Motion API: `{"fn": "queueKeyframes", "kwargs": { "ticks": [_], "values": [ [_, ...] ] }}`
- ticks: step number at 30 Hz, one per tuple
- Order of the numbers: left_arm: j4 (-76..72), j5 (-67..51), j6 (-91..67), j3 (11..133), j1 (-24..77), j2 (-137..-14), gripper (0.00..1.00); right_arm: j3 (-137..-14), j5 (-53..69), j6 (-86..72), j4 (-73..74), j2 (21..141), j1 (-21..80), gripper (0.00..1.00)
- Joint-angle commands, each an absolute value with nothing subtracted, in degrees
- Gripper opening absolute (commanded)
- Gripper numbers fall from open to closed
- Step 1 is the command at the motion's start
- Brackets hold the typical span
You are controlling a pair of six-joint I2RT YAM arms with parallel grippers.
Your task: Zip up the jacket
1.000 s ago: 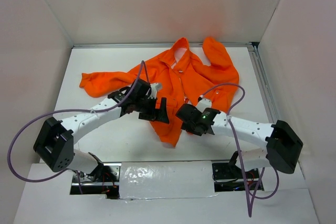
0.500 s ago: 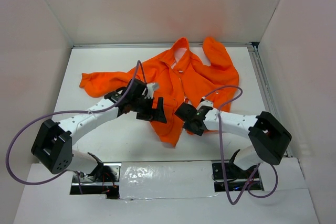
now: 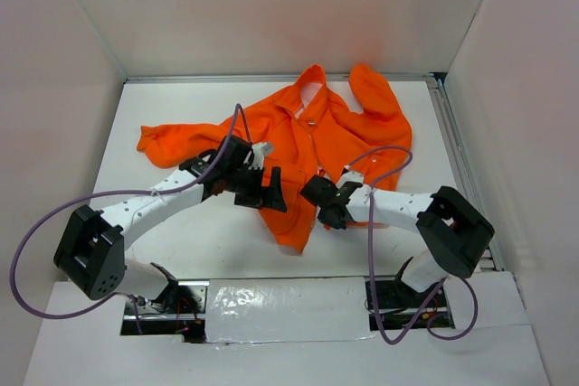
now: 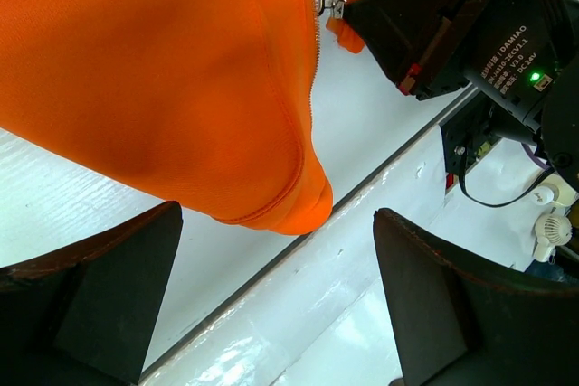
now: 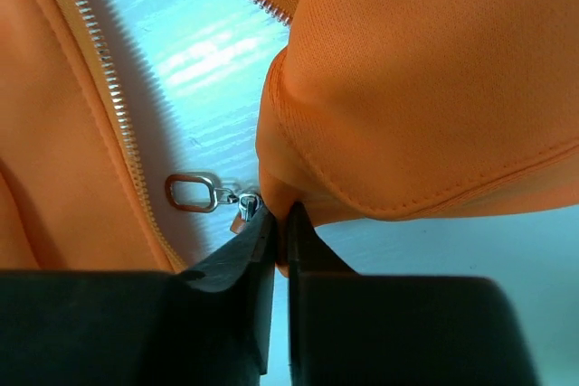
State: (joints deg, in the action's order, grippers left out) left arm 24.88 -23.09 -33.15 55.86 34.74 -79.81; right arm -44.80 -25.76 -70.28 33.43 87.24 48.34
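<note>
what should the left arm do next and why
Probably ease the open left gripper toward the zipper pull and pinch it: the right gripper is shut on the jacket hem beside the slider, anchoring it, while the pull lies free.

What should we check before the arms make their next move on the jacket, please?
1. Grip of the right pincer: ok, shut on the bottom corner of the jacket.
2. Hold on the zipper pull: not ok, it lies free beside the fingers.
3. The left pincer on the other hem: not ok, open and empty above the fabric.
4. Zipper rows joined at the slider: cannot tell, a fold hides one end.
5. Zipper closed: not ok, the rows lie apart.
</note>
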Motion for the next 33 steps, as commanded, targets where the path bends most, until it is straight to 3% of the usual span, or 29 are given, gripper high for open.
{"fn": "queueKeyframes", "kwargs": {
  "ticks": [1,3,11,18,27,33],
  "values": [
    [25.4,-24.0,-32.3,56.4,34.9,-78.8,0.99,-43.0,-22.6,-69.5,29.1,90.0,48.1,0.08],
    [25.8,-23.8,-32.1,56.7,36.3,-78.7,0.99,-42.6,-22.8,-67.9,29.2,88.6,48.3,0.0],
    [34.0,-16.2,-34.8,63.6,44.4,-79.2,0.99,-43.2,-32.5,-57.1,38.2,71.5,49.1,0.0],
    [39.1,-11.9,-34.2,68.2,52.6,-85.2,0.99,-40.6,-31.3,-53.0,40.5,59.7,46.7,0.0],
    [39.5,-3.1,-35.6,73.1,58.4,-99.6,0.99,-35.6,-25.1,-50.0,35.9,55.6,43.9,0.0],
    [34.7,-3.5,-37.3,70.5,58.7,-103.5,0.98,-33.2,-23.1,-49.3,33.8,56.6,43.0,0.0]
  ]
}}
